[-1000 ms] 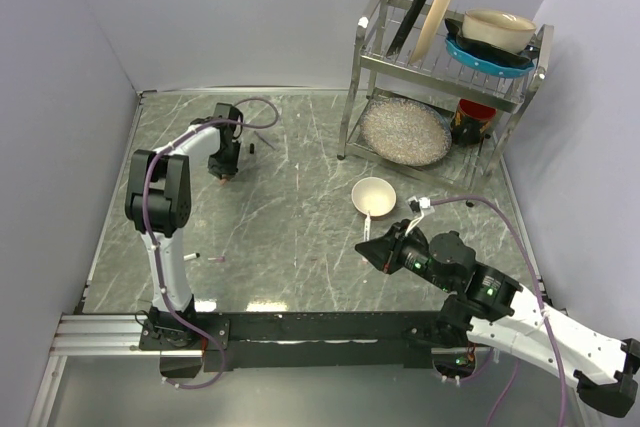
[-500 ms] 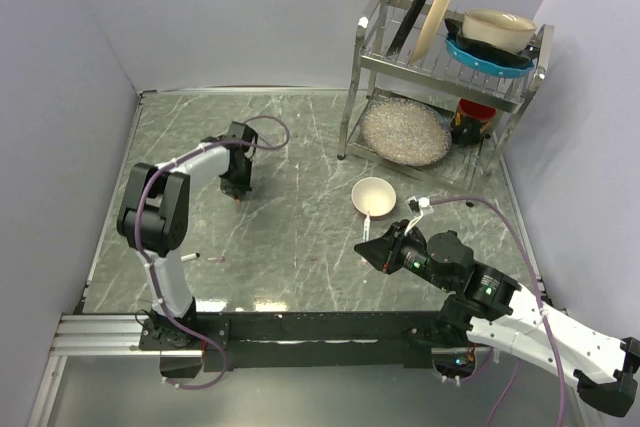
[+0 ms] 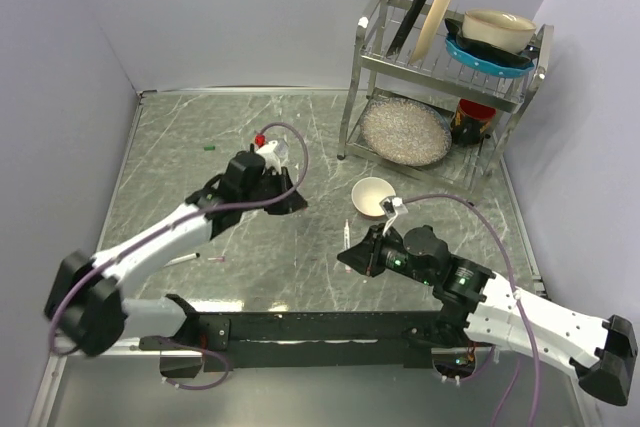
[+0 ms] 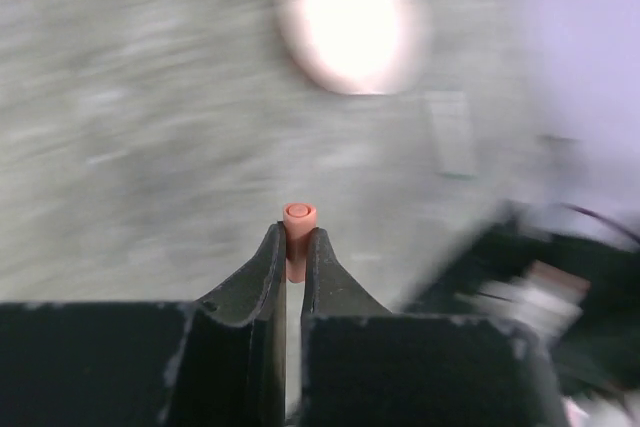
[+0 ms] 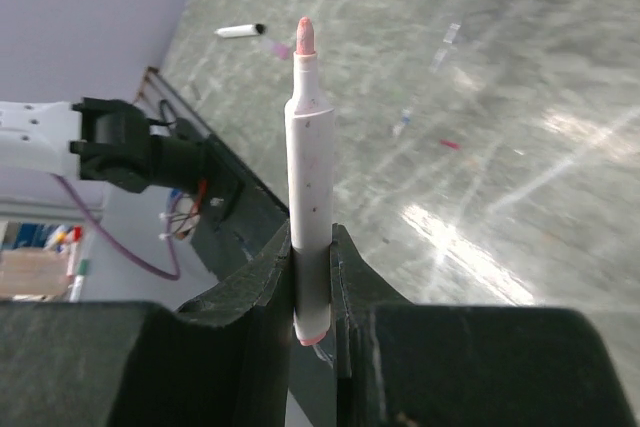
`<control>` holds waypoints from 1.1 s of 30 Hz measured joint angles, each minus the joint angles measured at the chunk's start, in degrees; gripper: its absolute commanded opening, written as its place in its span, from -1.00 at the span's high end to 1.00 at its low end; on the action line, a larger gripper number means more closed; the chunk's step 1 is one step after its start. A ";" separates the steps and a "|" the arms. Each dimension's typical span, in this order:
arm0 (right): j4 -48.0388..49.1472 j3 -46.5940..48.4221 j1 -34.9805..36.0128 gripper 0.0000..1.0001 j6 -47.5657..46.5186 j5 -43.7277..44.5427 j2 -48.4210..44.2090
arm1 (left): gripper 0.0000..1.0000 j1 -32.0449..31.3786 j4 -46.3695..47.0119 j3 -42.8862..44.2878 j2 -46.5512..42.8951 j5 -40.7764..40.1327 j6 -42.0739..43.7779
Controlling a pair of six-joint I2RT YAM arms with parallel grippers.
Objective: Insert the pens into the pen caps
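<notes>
My left gripper [image 4: 293,235] is shut on a small pinkish pen cap [image 4: 298,225], whose end sticks out past the fingertips. From above, this gripper [image 3: 296,202] hangs over the middle of the table. My right gripper [image 5: 310,232] is shut on a white-barrelled pen [image 5: 308,162] with its pink tip bared and pointing away. That pen [image 3: 347,235] shows in the top view just left of the right gripper [image 3: 352,255]. Another pen [image 3: 185,259] with a black end lies at the front left, a pink cap [image 3: 215,260] beside it. A green cap [image 3: 210,147] lies at the back left.
A cream bowl [image 3: 373,197] stands on the marble table between the two grippers and the dish rack [image 3: 440,77]. The rack at the back right holds plates, bowls and a round pan. Grey walls close in the table's left and back.
My left arm has swung from the table's back left to its middle, its jaws closing on the pink cap. The right gripper has shifted a little left with its pen.
</notes>
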 measured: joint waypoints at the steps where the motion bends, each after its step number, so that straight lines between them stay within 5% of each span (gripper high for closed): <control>1: 1.42 0.00 0.02 1.00 0.00 -0.57 0.70 | 0.98 -1.36 3.43 -1.55 -2.80 1.90 -1.70; 11: 14.84 1.62 1.55 1.00 0.31 -5.42 10.21 | 0.98 -5.38 24.55 -14.86 -20.63 8.24 -14.86; 33: 19.34 4.90 7.04 1.00 0.70 -4.46 15.08 | 0.98 -5.53 30.93 -19.30 -25.09 7.72 -18.67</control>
